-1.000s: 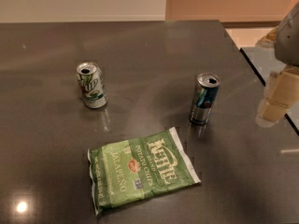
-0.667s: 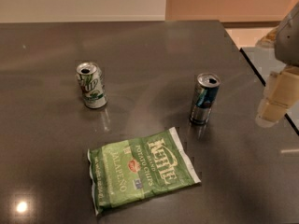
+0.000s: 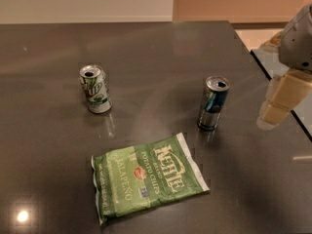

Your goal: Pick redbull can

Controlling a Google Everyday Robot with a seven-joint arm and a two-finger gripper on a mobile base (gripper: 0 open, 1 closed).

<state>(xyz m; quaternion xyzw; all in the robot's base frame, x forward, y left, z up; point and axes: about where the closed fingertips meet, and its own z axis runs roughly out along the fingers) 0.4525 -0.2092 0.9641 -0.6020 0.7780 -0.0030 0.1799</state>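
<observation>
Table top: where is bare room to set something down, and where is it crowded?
Bare: the far strip behind the soda can and redbull can; the gap between those cans; the near-right corner beyond the chip bag. Crowded: between redbull can and the gripper, hanging at the right edge.

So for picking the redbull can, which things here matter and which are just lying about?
Part of the job:
redbull can, upright, right of centre
gripper, at the right edge, apart from the can

Just lying about:
soda can, upright, at left
chip bag, flat, near the front
</observation>
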